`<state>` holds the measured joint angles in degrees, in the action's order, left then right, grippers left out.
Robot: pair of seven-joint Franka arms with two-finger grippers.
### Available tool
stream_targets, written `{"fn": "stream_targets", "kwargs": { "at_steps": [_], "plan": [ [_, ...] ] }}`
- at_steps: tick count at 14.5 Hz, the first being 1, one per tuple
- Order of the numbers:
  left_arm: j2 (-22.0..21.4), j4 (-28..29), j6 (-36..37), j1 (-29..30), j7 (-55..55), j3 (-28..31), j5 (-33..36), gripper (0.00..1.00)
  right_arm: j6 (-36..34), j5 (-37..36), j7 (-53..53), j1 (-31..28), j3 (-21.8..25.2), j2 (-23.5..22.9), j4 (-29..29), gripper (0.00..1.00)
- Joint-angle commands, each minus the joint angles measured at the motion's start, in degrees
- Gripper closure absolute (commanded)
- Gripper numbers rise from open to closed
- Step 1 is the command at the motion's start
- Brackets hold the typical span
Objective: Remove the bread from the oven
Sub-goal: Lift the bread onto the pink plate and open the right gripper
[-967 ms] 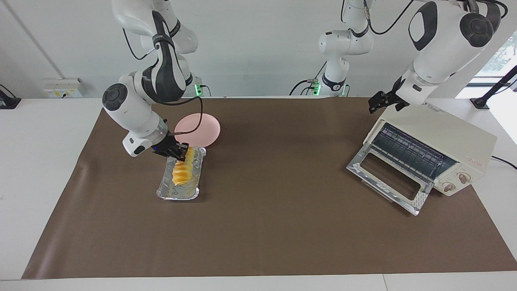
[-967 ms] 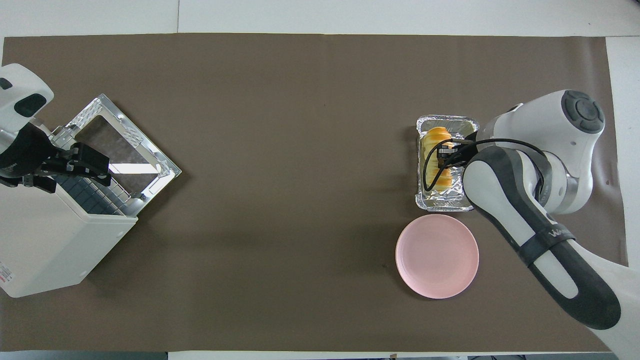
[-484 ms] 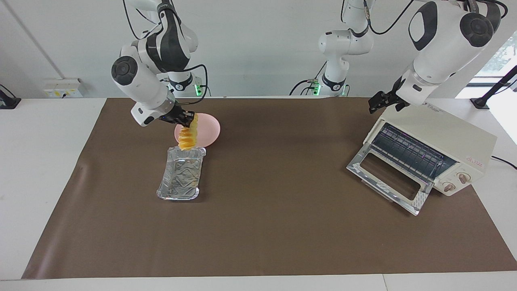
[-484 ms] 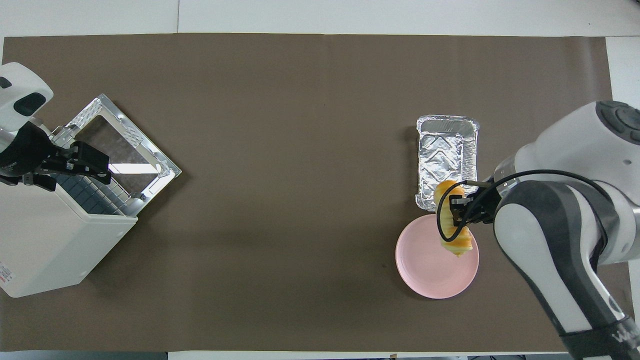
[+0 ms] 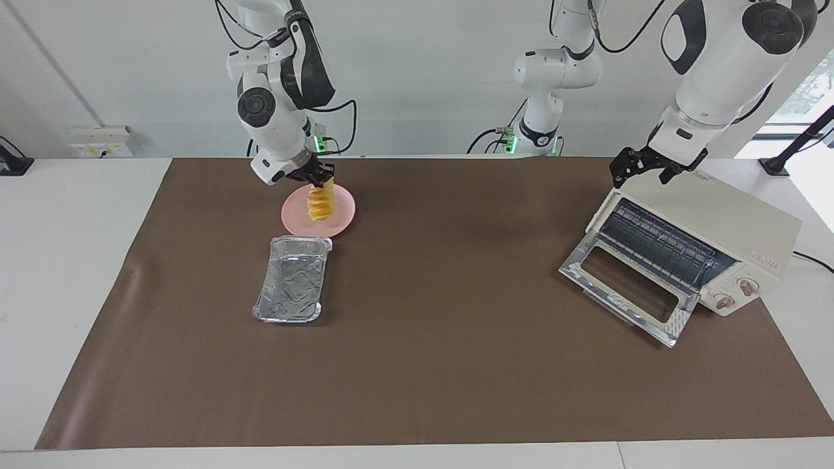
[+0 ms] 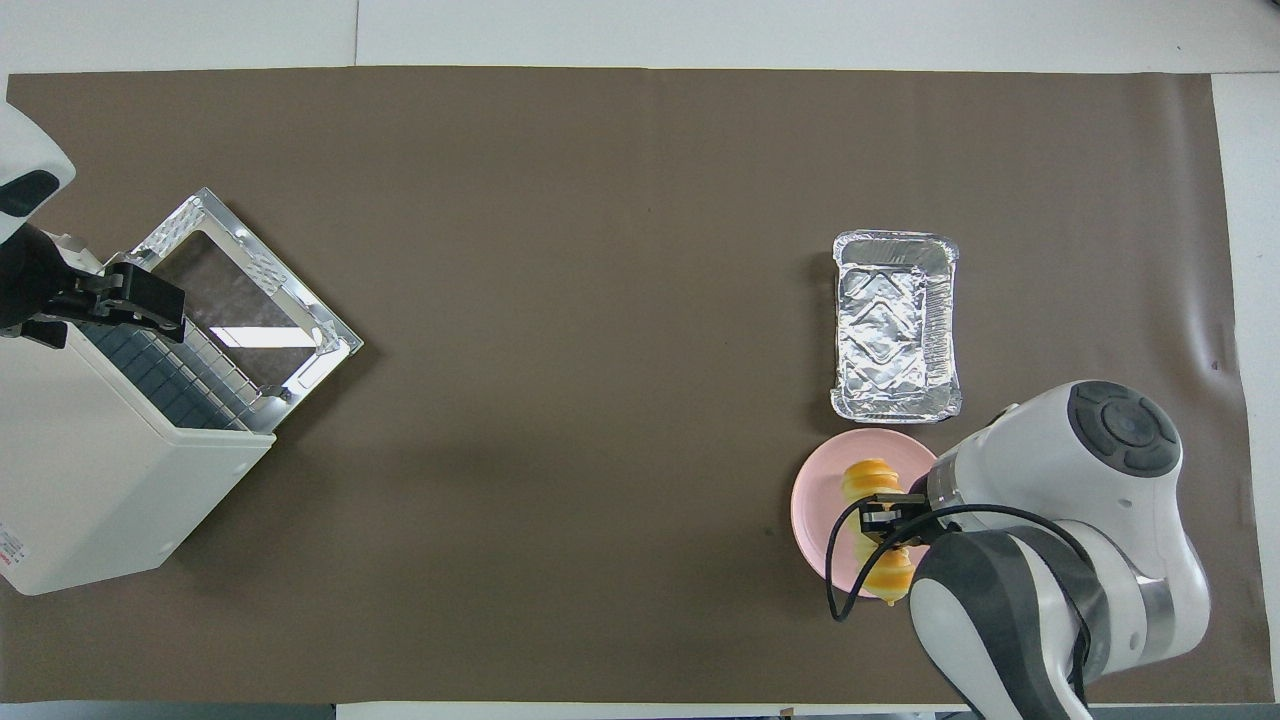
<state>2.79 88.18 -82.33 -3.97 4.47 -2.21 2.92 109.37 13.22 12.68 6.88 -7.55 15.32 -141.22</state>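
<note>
Golden ridged bread loaf (image 5: 319, 202) is out of the open cream-white toaster oven (image 5: 700, 241) — right gripper (image 5: 319, 176) fingers clamped on it over the pink round plate (image 5: 342, 215). Remaining: set down. Left gripper (image 5: 645, 166) fingers apart, waiting over the oven.

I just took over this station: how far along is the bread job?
Done: bread is out of the open oven and foil tray. In hand: right gripper holds it over the pink plate. Left: set it down. Left gripper waits over the oven.
</note>
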Motion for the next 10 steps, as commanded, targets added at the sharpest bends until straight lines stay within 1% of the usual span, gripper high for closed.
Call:
{"fn": "stream_targets", "kwargs": {
  "at_steps": [1,5,10],
  "plan": [
    [-0.3,-0.8,1.2,-0.2,-1.0,-0.6,0.8,0.00,2.9,0.6,0.4,-0.2,0.0,1.7,-2.3,1.00],
    [-0.6,-0.4,1.2,-0.2,-1.0,-0.7,0.3,0.00,9.4,0.6,0.2,-0.2,0.0,0.3,-5.1,1.00],
    [-1.0,0.8,1.0,-1.0,-0.6,-0.7,0.2,0.00,13.1,0.6,0.0,-0.3,0.0,-2.0,-5.2,1.00]
  ]
}}
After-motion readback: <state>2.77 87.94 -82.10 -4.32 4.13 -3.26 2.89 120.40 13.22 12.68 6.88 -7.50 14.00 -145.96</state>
